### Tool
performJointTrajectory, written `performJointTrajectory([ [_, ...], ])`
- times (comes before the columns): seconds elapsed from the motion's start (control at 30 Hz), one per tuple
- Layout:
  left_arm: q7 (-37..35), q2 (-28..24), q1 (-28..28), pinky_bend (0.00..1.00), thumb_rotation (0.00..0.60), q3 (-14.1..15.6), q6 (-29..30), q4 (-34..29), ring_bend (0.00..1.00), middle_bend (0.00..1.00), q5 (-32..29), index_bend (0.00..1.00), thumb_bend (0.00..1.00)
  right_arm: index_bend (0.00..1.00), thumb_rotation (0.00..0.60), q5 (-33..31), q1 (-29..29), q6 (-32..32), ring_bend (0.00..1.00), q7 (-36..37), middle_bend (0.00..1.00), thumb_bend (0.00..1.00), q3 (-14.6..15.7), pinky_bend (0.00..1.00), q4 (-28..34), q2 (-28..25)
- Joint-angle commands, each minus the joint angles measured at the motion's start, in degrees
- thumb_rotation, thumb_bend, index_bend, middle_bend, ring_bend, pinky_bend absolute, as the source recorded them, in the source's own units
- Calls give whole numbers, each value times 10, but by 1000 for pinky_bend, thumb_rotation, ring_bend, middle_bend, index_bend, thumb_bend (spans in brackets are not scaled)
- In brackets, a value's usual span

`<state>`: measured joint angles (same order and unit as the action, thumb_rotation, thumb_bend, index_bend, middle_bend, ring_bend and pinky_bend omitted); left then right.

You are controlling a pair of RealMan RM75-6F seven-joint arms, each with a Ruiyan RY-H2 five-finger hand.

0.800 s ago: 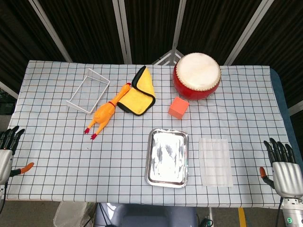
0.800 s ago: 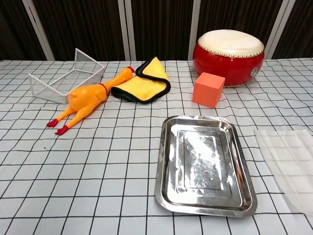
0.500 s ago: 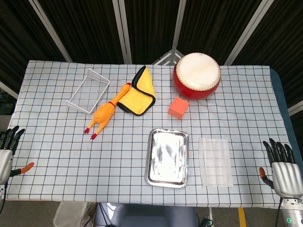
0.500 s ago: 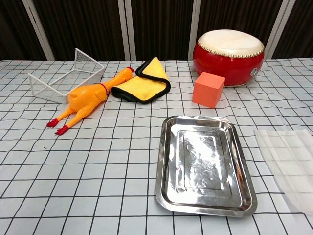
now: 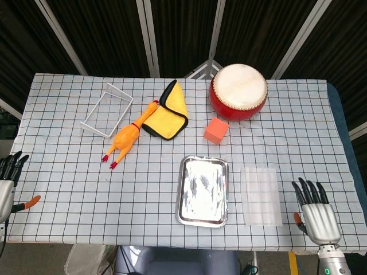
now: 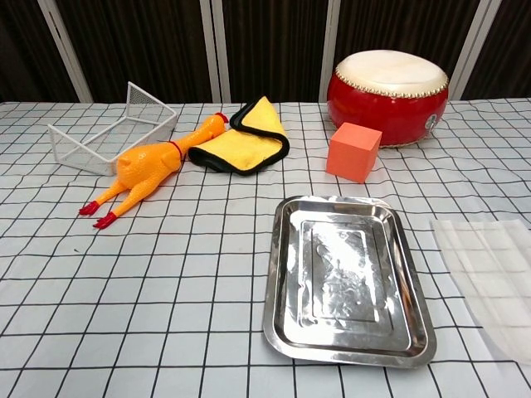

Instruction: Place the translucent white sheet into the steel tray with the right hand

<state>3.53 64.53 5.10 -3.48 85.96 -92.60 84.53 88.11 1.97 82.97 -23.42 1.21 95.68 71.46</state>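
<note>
The translucent white sheet (image 5: pixel 261 196) (image 6: pixel 491 279) lies flat on the checked tablecloth, just right of the steel tray (image 5: pixel 202 167) (image 6: pixel 280 274), which holds nothing. My right hand (image 5: pixel 315 214) hangs open with its fingers spread at the table's near right corner, right of the sheet and apart from it. Off the near left edge my left hand (image 5: pixel 8 184) is open too. Neither hand shows in the chest view.
A red drum (image 5: pixel 238 91) stands at the back right, with an orange cube (image 5: pixel 216 130) in front of it. A yellow cloth (image 5: pixel 168 114), a rubber chicken (image 5: pixel 129 135) and a white wire basket (image 5: pixel 107 110) lie at the back left.
My right hand has moved left and toward the table's near edge, closer to the sheet. My left hand has not moved. The sheet and tray are where they were.
</note>
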Motion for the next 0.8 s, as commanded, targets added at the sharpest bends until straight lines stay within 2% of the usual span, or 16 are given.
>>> performJointTrajectory([
  [0.03, -1, 0, 0, 0, 600, 0, 0, 0, 0, 0, 0, 0, 0, 0, 600, 2, -1, -14, 0, -33, 0, 440, 14, 0, -9, 32],
  [0.27, -5, -2, 1, 0, 600, -3, 0, -1, 0, 0, -4, 0, 0, 0, 600, -25, -1, -41, 0, -69, 0, 440, 19, 0, -38, 70],
  [0.8, -4, -2, 1, 0, 600, -3, -1, -1, 0, 0, -4, 0, 0, 0, 600, -81, 1, -77, 0, -105, 0, 439, 15, 0, -81, 98],
])
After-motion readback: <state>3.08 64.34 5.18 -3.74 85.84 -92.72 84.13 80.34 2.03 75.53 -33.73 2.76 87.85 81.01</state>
